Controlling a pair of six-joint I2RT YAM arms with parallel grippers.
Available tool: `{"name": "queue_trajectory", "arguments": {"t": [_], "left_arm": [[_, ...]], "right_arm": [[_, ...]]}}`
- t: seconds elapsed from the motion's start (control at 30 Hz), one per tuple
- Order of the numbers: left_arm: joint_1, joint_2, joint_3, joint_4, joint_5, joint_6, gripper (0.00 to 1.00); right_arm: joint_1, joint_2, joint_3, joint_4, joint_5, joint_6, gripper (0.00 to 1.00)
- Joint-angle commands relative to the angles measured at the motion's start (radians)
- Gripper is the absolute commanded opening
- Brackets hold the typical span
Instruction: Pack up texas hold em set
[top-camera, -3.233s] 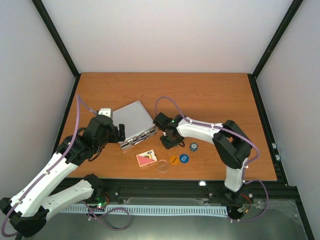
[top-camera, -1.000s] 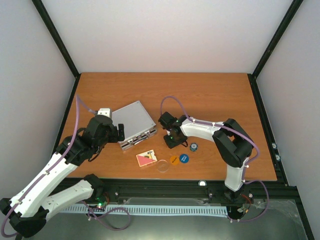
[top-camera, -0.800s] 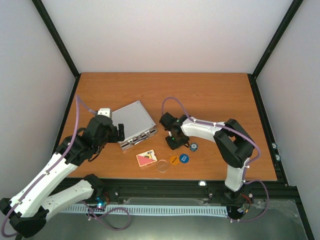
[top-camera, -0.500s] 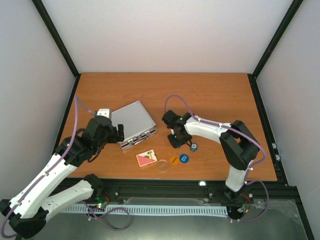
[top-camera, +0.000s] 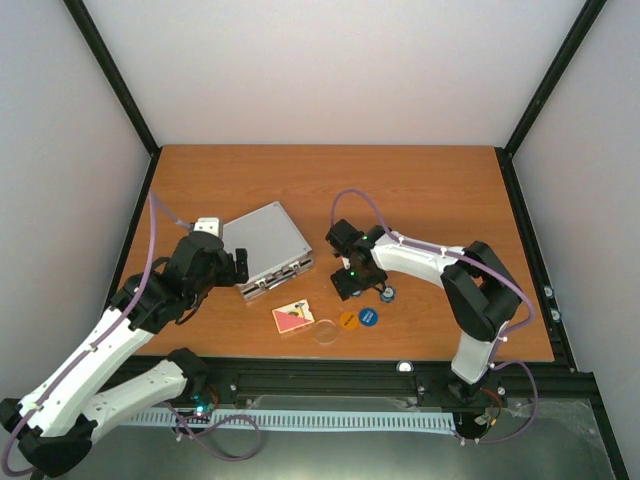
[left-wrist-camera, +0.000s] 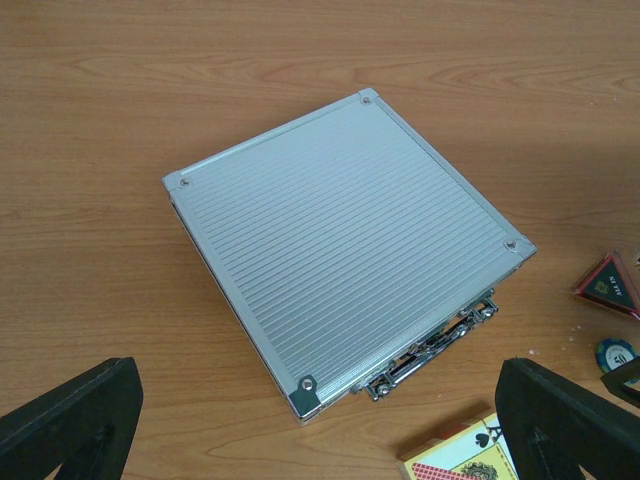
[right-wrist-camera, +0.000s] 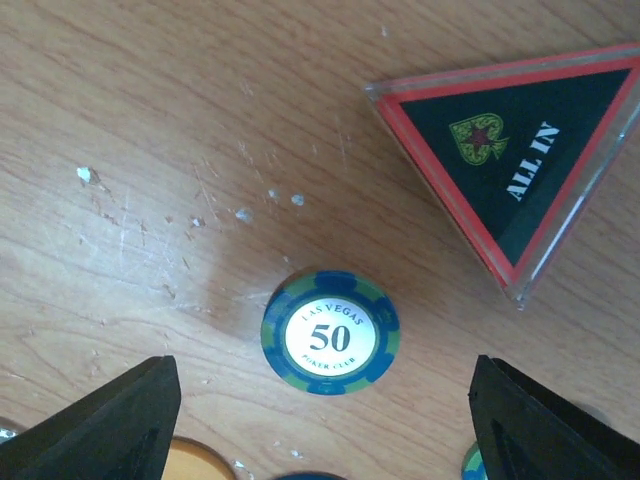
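Item: Texas hold 'em set, unpacked, on a wooden table (top-camera: 430, 190). Aluminium case (left-wrist-camera: 345, 250): lid down, latches on its front edge, lying left of centre; contents hidden. Loose pieces, all outside the case and off its latch side: 50 chip (right-wrist-camera: 331, 332); ALL IN triangle (right-wrist-camera: 520, 160), just beside the chip but apart from it; card deck (top-camera: 292, 318); clear disc (top-camera: 326, 331); orange disc (top-camera: 348, 320); blue disc (top-camera: 368, 317). Right gripper (right-wrist-camera: 325, 400): released, jaws wide, grasping nothing, poised over the 50 chip, which lies flat on the wood between the two fingers. Left gripper (left-wrist-camera: 320, 420): released, jaws wide, empty, hovering by the case's near corner. Hazards, as judged: the chip is thin and flat, so fingers closing too high would meet above it and miss. Fingers closing off-centre would skate it across the wood toward the triangle or the discs. Too deep a descent would jam the tips into the table. The case is shut, so a lifted piece has nowhere to go until the latches are sprung. The latches are small, and the unbraced case could slide or swing when pushed. The clear disc, faint against the wood, risks being overlooked.
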Motion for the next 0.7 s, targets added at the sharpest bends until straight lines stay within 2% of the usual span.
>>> {"name": "queue_trajectory", "arguments": {"t": [0.0,0.33,0.43,0.67], "left_arm": [[0.0,-0.005,0.003,-0.008,-0.011,-0.017,1.0],[0.0,-0.011,-0.004,-0.024,-0.029,-0.017,1.0],[0.0,-0.01,-0.005,-0.023,-0.03,-0.017,1.0],[0.0,-0.014,-0.005,-0.028,-0.041,-0.02,1.0]], "right_arm": [[-0.003,0.013,-0.023,0.034,-0.032,-0.012,0.81],[-0.011,0.07,-0.065,0.096,-0.039,-0.013,0.81],[-0.015,0.08,-0.077,0.11,-0.039,-0.012,0.76],[-0.016,0.07,-0.096,0.096,-0.031,-0.014,0.56]]}}
